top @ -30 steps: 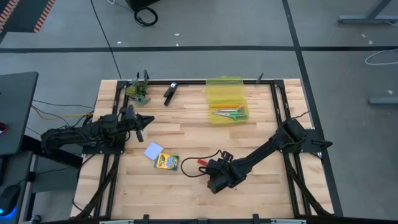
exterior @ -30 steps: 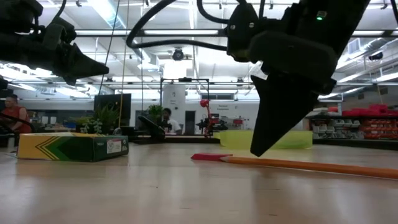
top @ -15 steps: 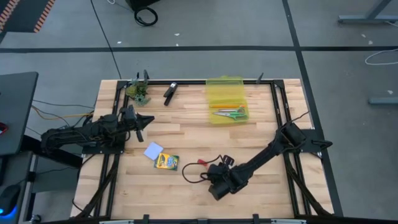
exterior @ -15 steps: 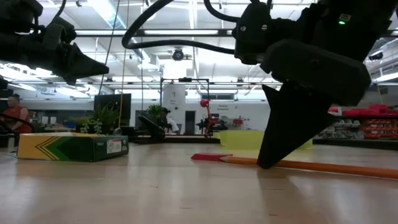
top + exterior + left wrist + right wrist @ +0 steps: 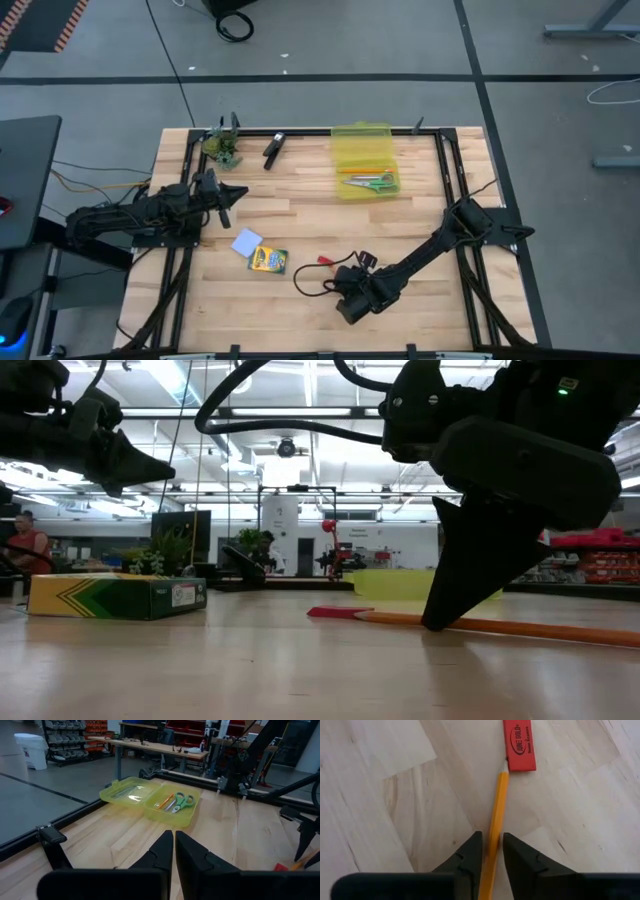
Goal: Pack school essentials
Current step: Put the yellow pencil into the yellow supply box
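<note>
An orange pencil [image 5: 497, 805] lies flat on the wooden table, its point against a red eraser [image 5: 520, 745]. My right gripper [image 5: 492, 840] is down on it near the table's front middle [image 5: 345, 285], closing on its shaft. The crayon box [image 5: 268, 261] and the light-blue pad [image 5: 246, 242] lie to the left of that. At the back stands an open yellow case [image 5: 365, 160] holding green-handled scissors [image 5: 372, 182] and pencils. My left gripper [image 5: 174, 845] waits shut above the table's left side [image 5: 225, 195]. My right gripper has the pencil's shaft [image 5: 494, 832] between its two fingers, some way back from the point. The fingers slant down from the right and lie on either side of the pencil. The pencil lies flat on the table [image 5: 530, 628].
A black clip [image 5: 273, 150] and a small green plant [image 5: 222, 147] sit at the far left. A black cable [image 5: 303, 282] loops in the air beside my right gripper. A black frame [image 5: 452, 170] runs along the table's edges.
My right gripper has sunk and shifted a little toward the table's near edge, and its fingertips have come down to the pencil. The pencil and eraser lie where they were.
</note>
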You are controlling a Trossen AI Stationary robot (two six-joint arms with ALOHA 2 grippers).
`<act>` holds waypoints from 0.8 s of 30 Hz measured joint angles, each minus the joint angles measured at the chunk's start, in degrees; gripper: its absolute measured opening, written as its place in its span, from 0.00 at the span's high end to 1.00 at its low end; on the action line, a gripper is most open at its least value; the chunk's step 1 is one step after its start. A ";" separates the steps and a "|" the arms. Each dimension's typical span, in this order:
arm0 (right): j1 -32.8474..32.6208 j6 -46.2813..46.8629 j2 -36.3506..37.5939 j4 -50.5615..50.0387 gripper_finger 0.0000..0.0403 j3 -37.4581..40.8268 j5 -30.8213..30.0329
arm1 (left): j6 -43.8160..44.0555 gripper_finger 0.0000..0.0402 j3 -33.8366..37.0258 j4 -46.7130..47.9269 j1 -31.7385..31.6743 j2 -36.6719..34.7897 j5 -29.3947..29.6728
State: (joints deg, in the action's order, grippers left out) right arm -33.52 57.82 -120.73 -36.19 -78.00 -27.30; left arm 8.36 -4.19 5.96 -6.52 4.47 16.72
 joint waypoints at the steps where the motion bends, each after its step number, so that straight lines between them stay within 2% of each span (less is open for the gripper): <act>1: -0.03 0.07 0.00 -0.04 0.80 0.02 -0.01 | 0.00 0.94 0.00 -0.01 -0.01 0.00 -0.01; 11: -0.44 0.99 -0.04 -0.35 0.88 0.11 0.18 | 0.00 0.91 0.00 0.00 -0.02 0.00 0.01; 24: -0.43 -0.60 0.09 -0.34 0.89 0.13 0.34 | 0.00 0.92 0.00 0.00 0.00 0.00 0.01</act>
State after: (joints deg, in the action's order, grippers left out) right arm -33.95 57.22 -120.64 -36.53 -77.87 -26.96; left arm 8.36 -4.19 5.96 -6.52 4.47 16.73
